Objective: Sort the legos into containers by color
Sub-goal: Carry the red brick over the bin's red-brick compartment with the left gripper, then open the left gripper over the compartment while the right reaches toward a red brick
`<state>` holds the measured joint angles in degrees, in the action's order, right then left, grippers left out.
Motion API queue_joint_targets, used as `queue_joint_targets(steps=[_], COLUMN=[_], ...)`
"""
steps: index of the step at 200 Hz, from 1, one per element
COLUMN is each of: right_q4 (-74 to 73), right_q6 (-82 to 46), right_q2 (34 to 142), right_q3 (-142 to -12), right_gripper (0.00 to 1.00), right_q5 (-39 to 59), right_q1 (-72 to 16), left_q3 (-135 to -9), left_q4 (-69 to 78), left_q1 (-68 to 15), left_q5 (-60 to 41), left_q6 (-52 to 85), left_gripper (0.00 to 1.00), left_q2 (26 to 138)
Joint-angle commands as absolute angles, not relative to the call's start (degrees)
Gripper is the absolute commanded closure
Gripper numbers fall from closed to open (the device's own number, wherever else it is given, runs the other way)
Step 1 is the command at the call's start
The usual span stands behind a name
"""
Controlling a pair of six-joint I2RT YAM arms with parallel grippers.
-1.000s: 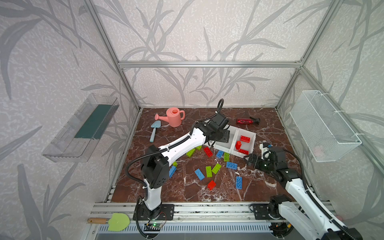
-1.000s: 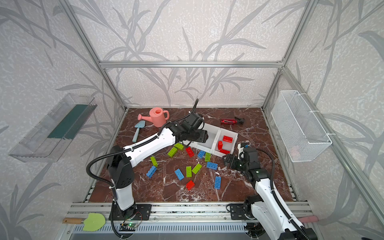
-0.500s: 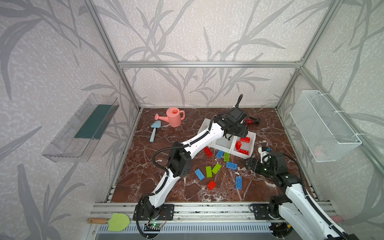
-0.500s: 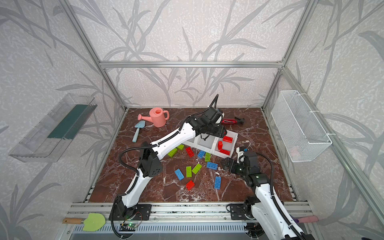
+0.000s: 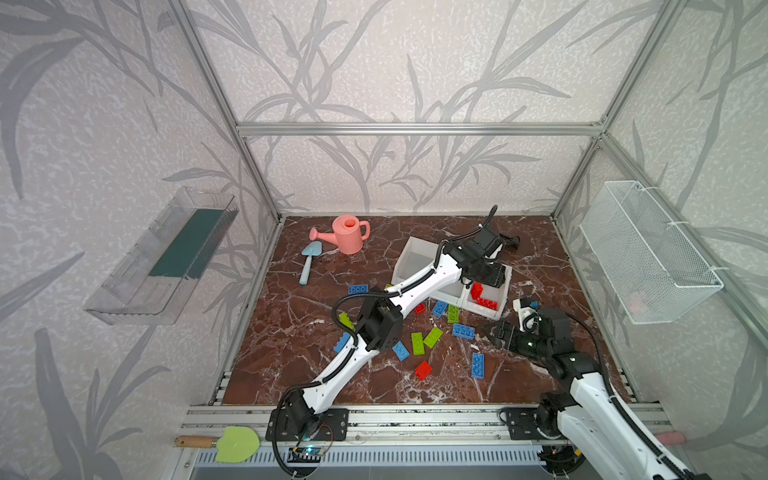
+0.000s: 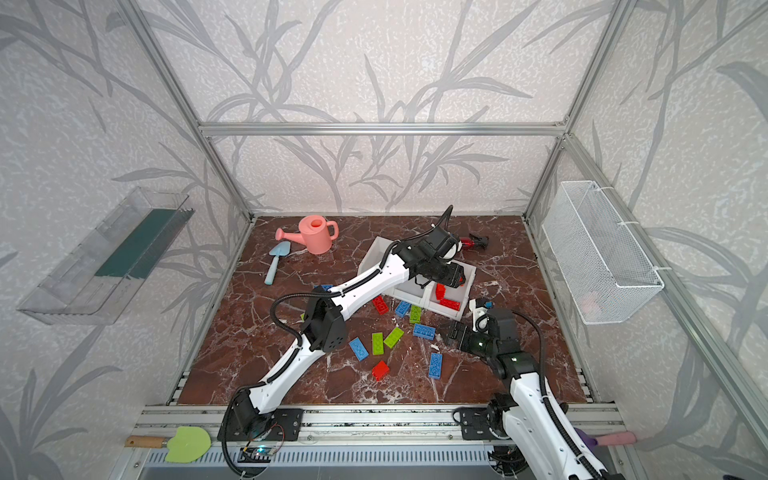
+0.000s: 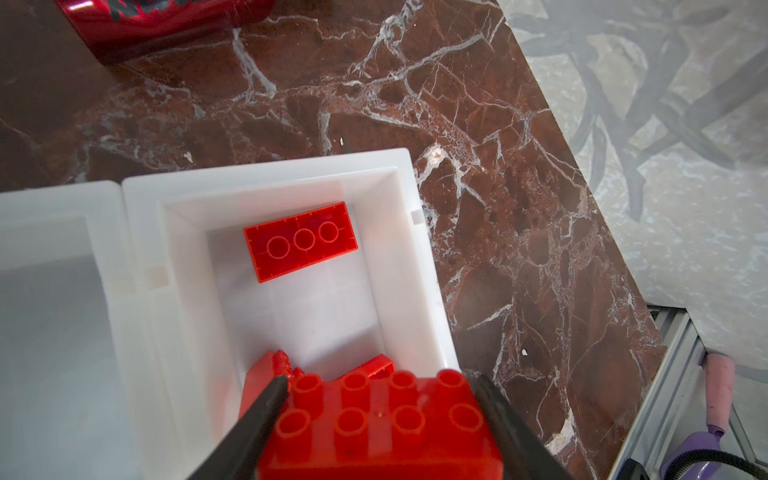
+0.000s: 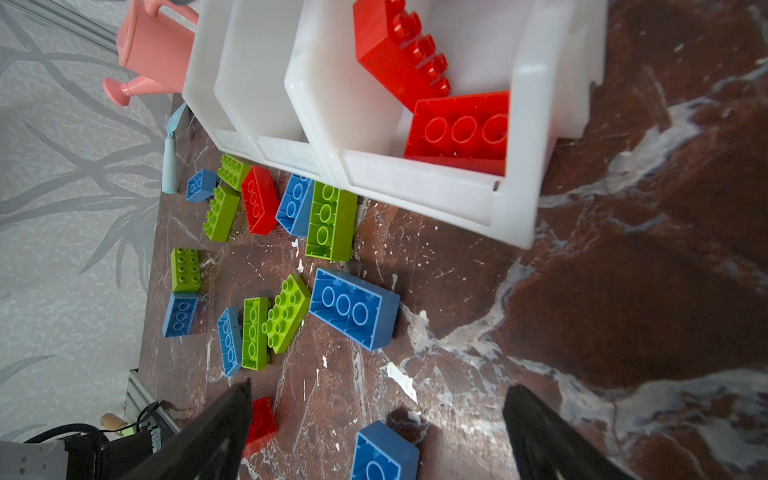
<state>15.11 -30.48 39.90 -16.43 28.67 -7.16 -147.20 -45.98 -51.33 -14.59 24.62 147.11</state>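
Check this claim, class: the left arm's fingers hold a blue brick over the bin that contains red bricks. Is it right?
No. The left fingers hold a red brick, not blue, over that bin; the left wrist view shows it.

A robotics lab test cell is shown: an aluminium-profile frame [image 5: 415, 129] is lined with leaf-patterned wall panels [image 5: 415, 62], a marble-patterned tabletop [image 5: 291, 332] is enclosed, and a left arm [image 5: 432, 276] and a right arm [image 5: 598, 411] are bolted to a front rail [image 5: 415, 424].

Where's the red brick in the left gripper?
Left wrist view: the brick hangs in the left gripper over the end bin, above other red bricks.
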Motion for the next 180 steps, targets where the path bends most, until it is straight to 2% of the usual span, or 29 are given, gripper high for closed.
queue_joint_targets(steps=[1, 44, 76, 133, 180], right_q4=[13.59, 11.96, 12.86, 14.5, 20.36], right_q6=[-30.67, -30.6, -30.5, -29.98, -30.0], right_q2=[39.44, 40.43, 39.87, 40.84, 46.31], right_q3=[-15.76, -15.3, -15.29, -17.28, -23.46], right_gripper=[0.06, 0.06, 0.06, 0.07, 0.1], right_q5=[30.92, 31.03, 28.62, 19.34, 6.67], right_q1=[-7.12, -10.02, -13.65, -25.64, -36.3], left_q3=[-150.43, -152.5, -153.04, -151.24, -138.3], left_q4=[-45.21, -45.62, -45.35, -47.41, -44.04], left_q1=[-51.41, -51.41, -51.42, -51.33, -50.33], left_q5=[-15.3, -14.53, -14.36, -9.79, -4.6], left_q6=[24.17, 23.93, 24.11, 21.9, 21.23], left_gripper=[0.47, 0.21, 0.11, 0.09, 0.09], left_q2=[147.89, 148.87, 148.45, 141.45, 128.66])
